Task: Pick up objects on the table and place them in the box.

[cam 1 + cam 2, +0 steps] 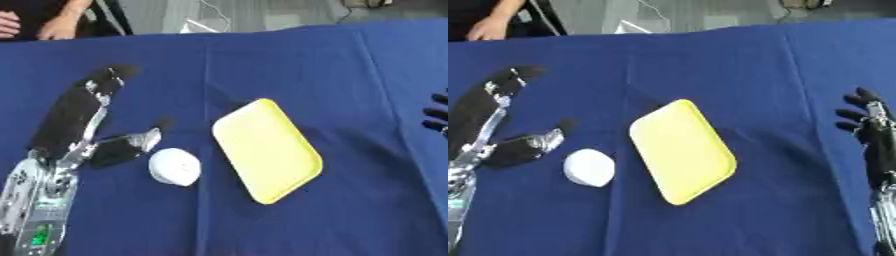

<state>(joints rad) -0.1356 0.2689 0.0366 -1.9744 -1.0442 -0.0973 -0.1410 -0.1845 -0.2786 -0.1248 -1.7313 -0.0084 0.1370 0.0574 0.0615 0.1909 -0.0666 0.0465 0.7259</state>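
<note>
Blue cloth is seen covering the desk [350, 75] across both views. A yellow tray [267, 150] with rounded corners is laid flat near the middle of the cloth, its long axis running askew from upper left to lower right. A small white round object [174, 167] is set just beside the tray's left edge, apart from it by a narrow strip of cloth; what it is cannot be made out.

The left hand [74, 117] is held at the left side, above the cloth, with its fingers [109, 80] curved toward the upper right and released, nothing being grasped. Its thumb [131, 142] is spread out toward the white object, its tip just beside the object's upper left rim; whether contact is made cannot be told.

The right hand [875, 135] is shown at the right edge, well apart from the tray, fingers up and relaxed, nothing held.

No box is recorded in either view.
</note>
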